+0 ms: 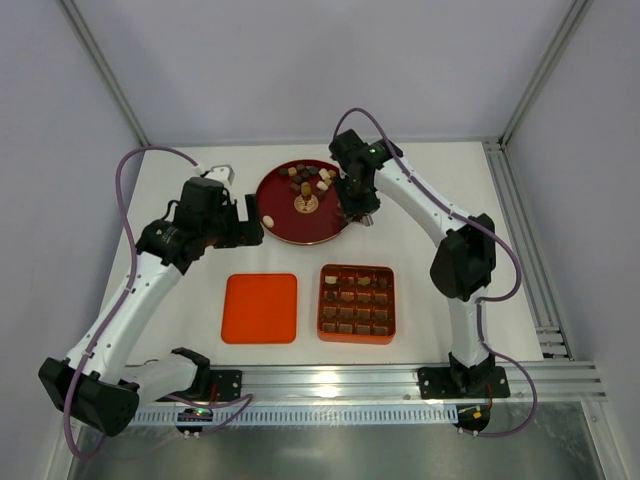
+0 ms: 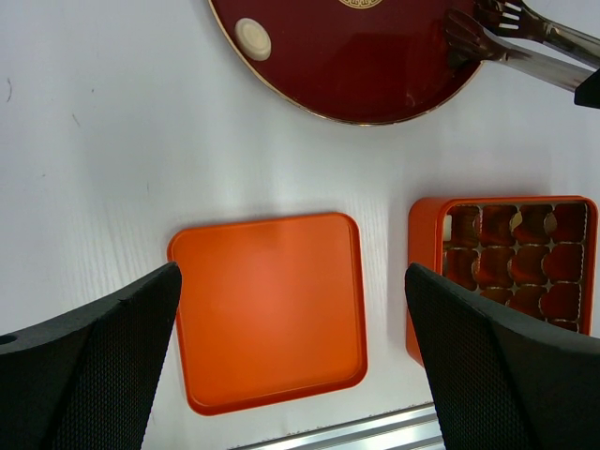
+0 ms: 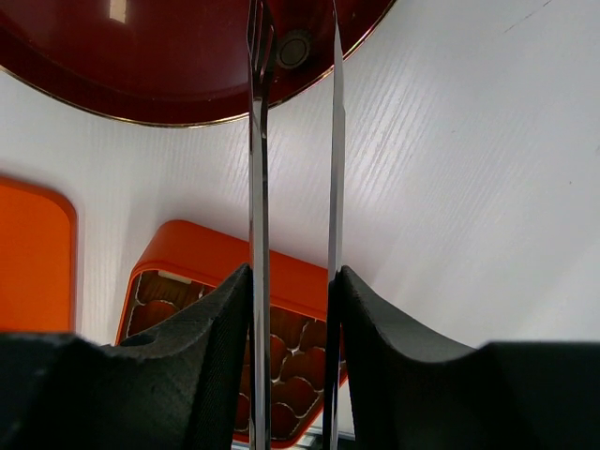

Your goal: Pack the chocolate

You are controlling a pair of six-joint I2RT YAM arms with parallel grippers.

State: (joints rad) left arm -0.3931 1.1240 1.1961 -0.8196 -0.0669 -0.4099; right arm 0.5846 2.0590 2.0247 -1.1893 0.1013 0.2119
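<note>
The chocolate (image 1: 305, 180) lies as several brown, dark and cream pieces at the far side of a dark red plate (image 1: 300, 228). One cream-white piece (image 1: 267, 221) sits alone at the plate's left edge and also shows in the left wrist view (image 2: 253, 38). My right gripper (image 1: 357, 203) is shut on metal tweezers (image 3: 259, 187) at the plate's right rim. The tweezer tips stand apart around a dark round piece (image 3: 293, 49). My left gripper (image 2: 292, 281) is open and empty above the orange lid (image 2: 267, 309), left of the plate.
The orange gridded box (image 1: 356, 303) stands right of the flat lid (image 1: 260, 308) and holds several pieces in its cells. An aluminium rail (image 1: 350, 380) runs along the near edge. Frame posts stand at the corners.
</note>
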